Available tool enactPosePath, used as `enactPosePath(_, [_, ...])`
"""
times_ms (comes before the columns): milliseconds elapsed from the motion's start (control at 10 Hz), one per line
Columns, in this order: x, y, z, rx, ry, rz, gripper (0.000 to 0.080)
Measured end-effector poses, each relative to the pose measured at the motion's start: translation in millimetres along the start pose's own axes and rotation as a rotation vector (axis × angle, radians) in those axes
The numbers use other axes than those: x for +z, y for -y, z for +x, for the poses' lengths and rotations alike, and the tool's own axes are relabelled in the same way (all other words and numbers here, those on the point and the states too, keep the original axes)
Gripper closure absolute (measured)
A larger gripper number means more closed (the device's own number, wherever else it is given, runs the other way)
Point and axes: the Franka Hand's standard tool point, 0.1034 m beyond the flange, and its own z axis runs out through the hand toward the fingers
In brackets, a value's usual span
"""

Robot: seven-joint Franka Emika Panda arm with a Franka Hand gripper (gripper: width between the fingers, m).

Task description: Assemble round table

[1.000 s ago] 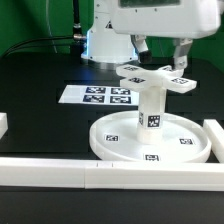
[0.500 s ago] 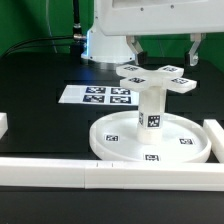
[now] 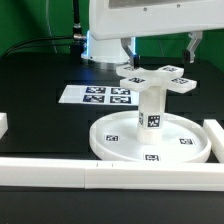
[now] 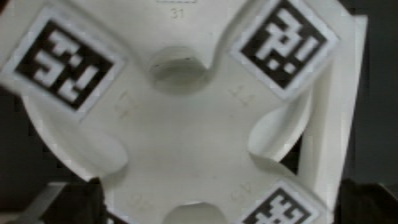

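Hidden: the white arm housing [image 3: 150, 15] is cut off by the upper edge of the exterior view, and only the lower ends of the 2 fingers [image 3: 129, 46] show below it.
Hard to make out: the wrist view is blurred and filled almost entirely by the cross-shaped foot [image 4: 187, 110]. 3 of its square markers are cropped at the edges, and the fingers cannot be picked out there.
Fingers: spread wide, 1 above each side of the cross-shaped foot [image 3: 152, 77]. They pinch nothing and no contact shows.
Round table: the large rimmed disc [image 3: 118, 143] lies flat on the counter. The short post [image 3: 152, 108] stands upright at its centre, and the cross-shaped foot sits on top of the post.
Post base: in view on the disc's floor, inside the rim.
Counter: black and matt [image 3: 40, 95]. The marker board [image 3: 97, 96] lies flat behind the disc, toward the exterior view's left.
Border bars: a long white bar [image 3: 90, 172] runs just in front of the disc, and another [image 3: 213, 135] is just beside it at the exterior view's right.
Room: a green backdrop [image 3: 20, 20] with dark cables in front of it.
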Motion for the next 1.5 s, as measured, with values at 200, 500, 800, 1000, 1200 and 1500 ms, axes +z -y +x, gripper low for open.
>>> enactPosePath(200, [-0.2, -0.3, 0.7, -0.135, -0.006, -0.003, 0.0151])
enactPosePath(500, [-0.2, -1.8, 0.5, -0.344, -0.005, -0.004, 0.0151])
enactPosePath(800, [1.9, -6.8, -0.5, -0.688, 0.010, -0.025, 0.0151])
enactPosePath(1000, [2.8, -6.6, -0.6, -0.937, 0.027, -0.039, 0.0151])
enactPosePath(1200, [3.3, -9.5, -1.3, -1.069, 0.036, -0.043, 0.0151])
enactPosePath(1500, [3.4, -13.3, -1.6, -1.259, 0.052, -0.057, 0.0151])
